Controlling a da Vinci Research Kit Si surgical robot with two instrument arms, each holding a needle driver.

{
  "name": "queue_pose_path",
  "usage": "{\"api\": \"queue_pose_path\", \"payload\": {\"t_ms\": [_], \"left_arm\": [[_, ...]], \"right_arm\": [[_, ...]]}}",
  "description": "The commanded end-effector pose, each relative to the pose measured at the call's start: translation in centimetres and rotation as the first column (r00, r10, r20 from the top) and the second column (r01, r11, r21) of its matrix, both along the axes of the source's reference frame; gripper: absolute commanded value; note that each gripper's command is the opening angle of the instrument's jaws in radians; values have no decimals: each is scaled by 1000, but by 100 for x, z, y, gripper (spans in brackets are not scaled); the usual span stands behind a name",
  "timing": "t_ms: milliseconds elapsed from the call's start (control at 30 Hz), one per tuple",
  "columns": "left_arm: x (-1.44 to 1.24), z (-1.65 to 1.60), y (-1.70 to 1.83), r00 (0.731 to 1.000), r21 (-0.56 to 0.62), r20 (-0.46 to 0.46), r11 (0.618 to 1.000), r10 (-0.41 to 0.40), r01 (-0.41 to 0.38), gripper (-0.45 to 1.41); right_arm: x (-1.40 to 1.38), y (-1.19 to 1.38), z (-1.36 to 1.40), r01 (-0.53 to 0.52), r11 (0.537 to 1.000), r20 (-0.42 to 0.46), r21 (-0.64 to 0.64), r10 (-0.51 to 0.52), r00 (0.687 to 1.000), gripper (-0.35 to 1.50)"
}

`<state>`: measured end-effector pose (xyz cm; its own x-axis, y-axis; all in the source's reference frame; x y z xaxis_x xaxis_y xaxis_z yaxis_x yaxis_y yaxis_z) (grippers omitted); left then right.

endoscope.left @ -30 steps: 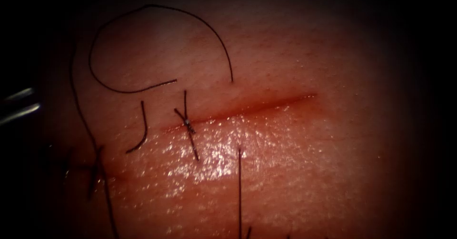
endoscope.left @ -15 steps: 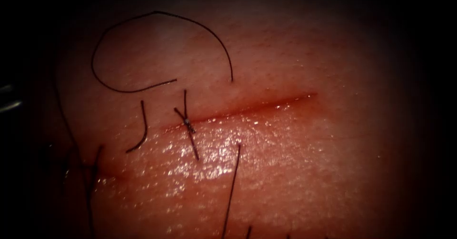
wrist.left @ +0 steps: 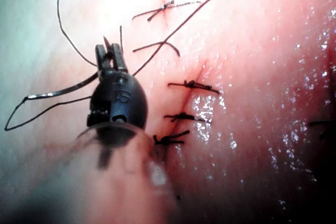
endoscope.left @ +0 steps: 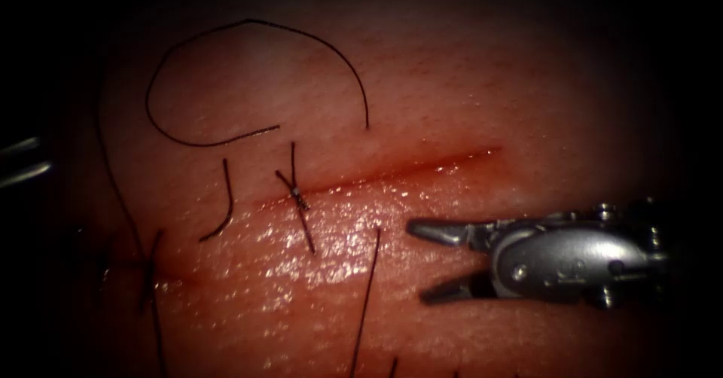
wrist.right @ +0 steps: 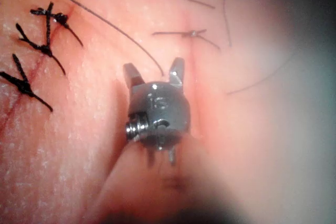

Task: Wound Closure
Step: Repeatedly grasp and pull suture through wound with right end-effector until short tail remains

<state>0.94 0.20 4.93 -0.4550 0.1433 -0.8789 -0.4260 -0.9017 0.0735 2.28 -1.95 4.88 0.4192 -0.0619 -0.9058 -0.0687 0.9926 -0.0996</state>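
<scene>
The cut [endoscope.left: 407,169] in the glistening tissue [endoscope.left: 527,107] gapes past its knots. The right tool [endoscope.left: 423,263] hovers spread and empty; the left tool [wrist.left: 111,51] is clamped on the curved needle.

We see the right tool [wrist.right: 155,74] with its jaws spread apart, seemingly holding nothing, above the tissue [wrist.right: 94,145]; thread [wrist.right: 113,27] runs toward them, knotted stitches [wrist.right: 44,48] beside.

Wet, glossy tissue [endoscope.left: 467,107], shiny metal right tool [endoscope.left: 429,261], thin matt dark thread [endoscope.left: 248,24]
</scene>
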Motion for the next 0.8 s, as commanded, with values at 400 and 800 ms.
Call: {"api": "queue_pose_path", "payload": {"t_ms": [400,800], "left_arm": [[-12,8,2,1000,1,-8,1000,11,-11,-45],[-14,9,1,1000,1,-10,1000,11,-11,-45]], "right_arm": [[40,4,55,-7,999,29,53,6,1000,125],[31,-30,25,8,981,25,194,-13,1000,-35]]}}
